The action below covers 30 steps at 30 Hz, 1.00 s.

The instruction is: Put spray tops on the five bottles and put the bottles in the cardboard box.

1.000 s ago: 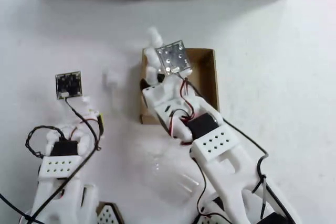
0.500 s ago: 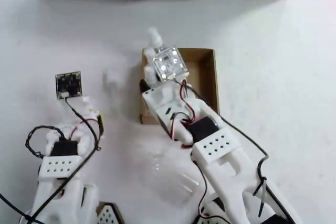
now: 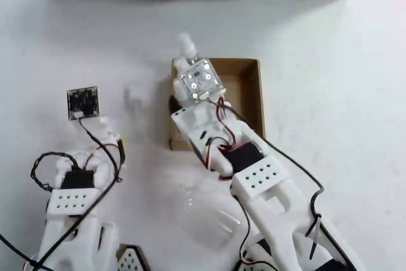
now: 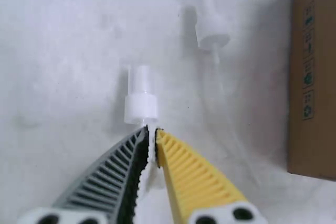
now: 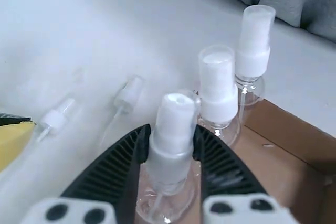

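Our right gripper (image 5: 170,132) pinched a capped bottle (image 5: 173,111) at the box (image 5: 286,148) edge, seemingly for lowering in; our left gripper (image 4: 151,132) pinched a spray top (image 4: 140,100) by its tube, likely for another bottle.

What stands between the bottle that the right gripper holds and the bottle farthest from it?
A third bottle, with a spray top on, stands there; the right wrist view shows it between the held bottle and the far bottle.
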Each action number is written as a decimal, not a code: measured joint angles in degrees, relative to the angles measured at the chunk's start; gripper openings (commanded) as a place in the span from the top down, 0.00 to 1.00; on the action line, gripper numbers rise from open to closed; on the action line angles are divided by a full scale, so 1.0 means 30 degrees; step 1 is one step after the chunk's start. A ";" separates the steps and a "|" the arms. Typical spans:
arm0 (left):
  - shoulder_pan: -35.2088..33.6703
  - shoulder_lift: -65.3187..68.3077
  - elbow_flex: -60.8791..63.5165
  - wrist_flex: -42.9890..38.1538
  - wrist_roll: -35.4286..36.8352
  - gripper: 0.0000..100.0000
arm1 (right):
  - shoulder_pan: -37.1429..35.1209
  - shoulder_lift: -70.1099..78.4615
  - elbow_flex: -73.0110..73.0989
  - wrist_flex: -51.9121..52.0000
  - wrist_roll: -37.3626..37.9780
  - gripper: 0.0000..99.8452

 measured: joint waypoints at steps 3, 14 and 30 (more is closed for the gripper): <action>0.0000 0.0000 0.0000 0.0000 0.0000 0.98 | 0.0000 0.0000 0.0029 0.0000 0.0000 0.90; 0.0000 0.0000 0.0000 0.0000 0.0000 0.98 | -0.0088 0.0000 0.0205 0.0000 0.0000 0.83; 0.0000 0.0000 0.0352 -0.0703 -0.0059 0.98 | -0.0938 -0.2344 0.0234 0.1788 0.0000 0.76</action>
